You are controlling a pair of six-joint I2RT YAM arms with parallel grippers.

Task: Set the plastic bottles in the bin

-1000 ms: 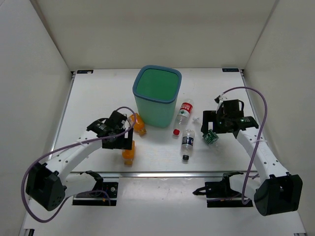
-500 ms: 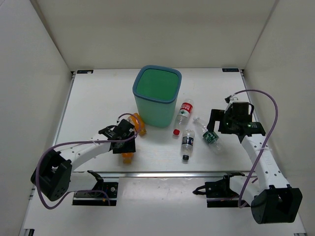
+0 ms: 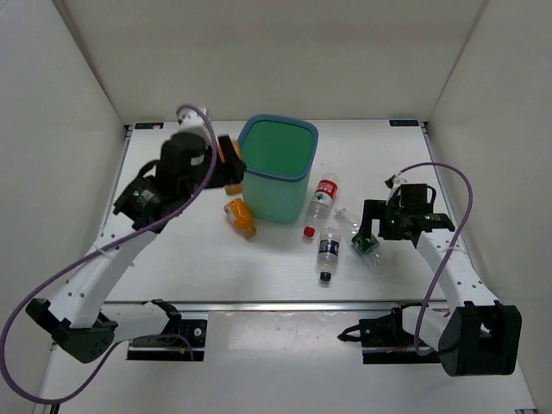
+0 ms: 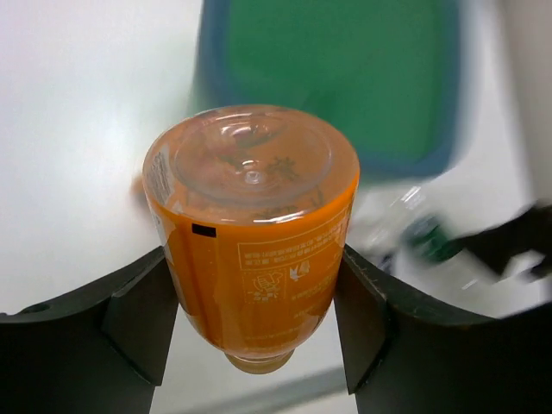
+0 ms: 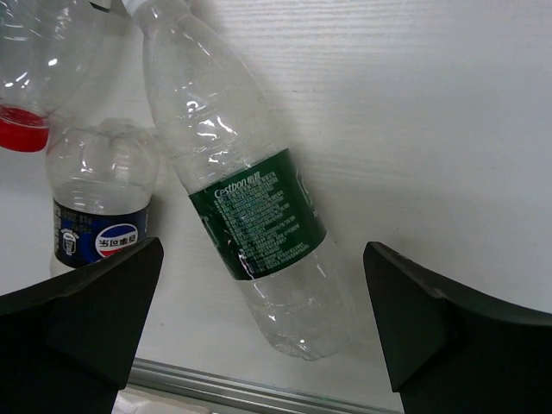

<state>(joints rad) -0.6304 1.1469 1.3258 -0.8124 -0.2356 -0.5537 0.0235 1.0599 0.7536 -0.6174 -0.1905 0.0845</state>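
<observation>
My right arm stretches low over the worktop (image 3: 172, 259). The right pincer (image 5: 263, 250) is spread wide either side of the green-label bottle (image 5: 259, 207), which lies flat and ungripped. Just left of it lie the blue-label bottle (image 3: 329, 248) and the red-label bottle (image 3: 323, 197). One orange bottle (image 3: 241, 217) lies at the foot of the bin (image 3: 272, 198). My left arm is lifted high, the left pincer (image 4: 252, 259) clenched on the second orange bottle (image 4: 250, 164) just beside the bin's left rim.
</observation>
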